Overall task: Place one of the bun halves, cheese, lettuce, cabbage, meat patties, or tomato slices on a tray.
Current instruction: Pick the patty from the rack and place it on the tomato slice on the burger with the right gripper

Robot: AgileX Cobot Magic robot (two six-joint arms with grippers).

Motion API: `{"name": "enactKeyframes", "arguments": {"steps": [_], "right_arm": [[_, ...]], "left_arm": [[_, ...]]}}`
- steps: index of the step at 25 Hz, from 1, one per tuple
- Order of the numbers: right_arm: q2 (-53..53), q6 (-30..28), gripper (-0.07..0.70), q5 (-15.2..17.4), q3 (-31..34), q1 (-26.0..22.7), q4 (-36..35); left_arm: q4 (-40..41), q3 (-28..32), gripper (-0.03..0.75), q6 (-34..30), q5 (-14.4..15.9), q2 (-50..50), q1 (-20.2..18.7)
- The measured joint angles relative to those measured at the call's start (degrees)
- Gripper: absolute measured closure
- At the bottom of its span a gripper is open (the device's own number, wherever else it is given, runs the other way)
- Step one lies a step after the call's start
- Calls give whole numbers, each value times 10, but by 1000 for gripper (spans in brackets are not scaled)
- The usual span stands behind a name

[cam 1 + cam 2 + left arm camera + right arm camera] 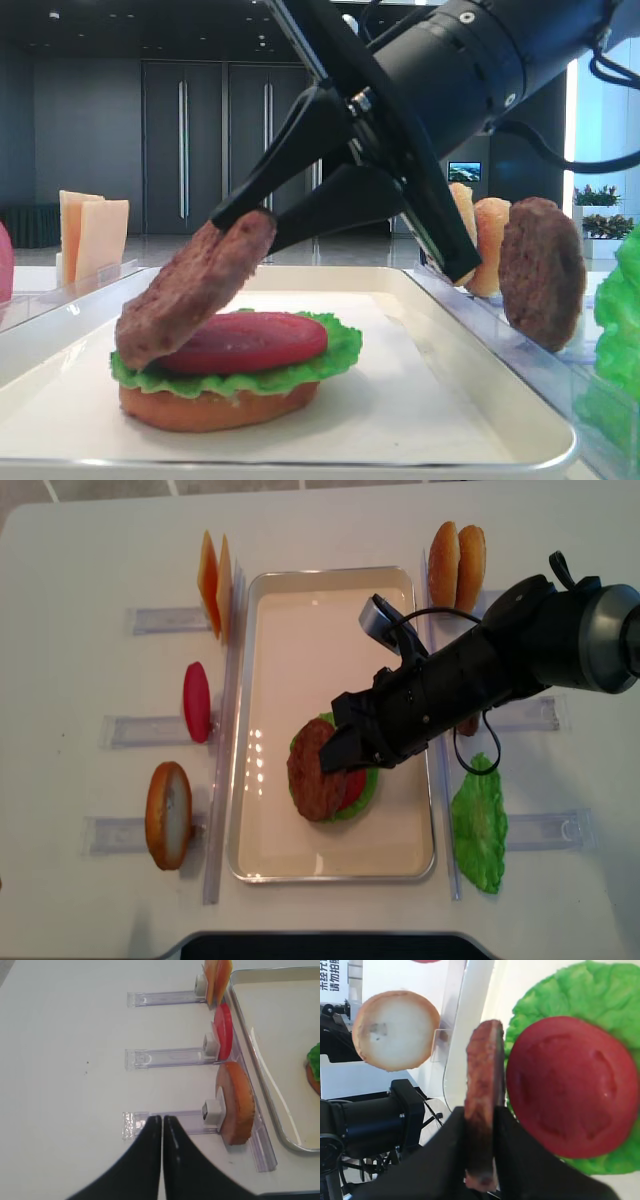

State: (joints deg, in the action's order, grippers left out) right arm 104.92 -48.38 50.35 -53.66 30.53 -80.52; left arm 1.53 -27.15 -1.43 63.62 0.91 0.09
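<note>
Pinching 1 meat patty by its edge, the right gripper is tilting it over the tomato slice; left gripper is idling, pressed together.

White table carries everything; cream tray sits dead center; clear slotted racks line both long sides of it, holding food slices upright; a green lettuce leaf stands in the right-hand racks.
</note>
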Motion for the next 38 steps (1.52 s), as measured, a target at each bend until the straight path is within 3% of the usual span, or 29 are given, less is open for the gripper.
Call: {"name": "enactKeyframes", "arguments": {"steps": [18, 21, 26, 30, 38], "right_arm": [[4, -24, 482, 2, 0, -9, 1], [4, -27, 437, 1, 0, -9, 1], [3, -31, 251, -3, 0, -9, 1], [-12, -31, 191, -26, 0, -9, 13], [-95, -32, 181, -93, 0, -9, 58]], "left_arm": [[0, 0, 715, 0, 0, 0, 0], [0, 0, 715, 0, 0, 0, 0], [0, 0, 715, 0, 0, 0, 0], [0, 0, 715, 0, 0, 0, 0], [0, 0, 715, 0, 0, 0, 0]]}}
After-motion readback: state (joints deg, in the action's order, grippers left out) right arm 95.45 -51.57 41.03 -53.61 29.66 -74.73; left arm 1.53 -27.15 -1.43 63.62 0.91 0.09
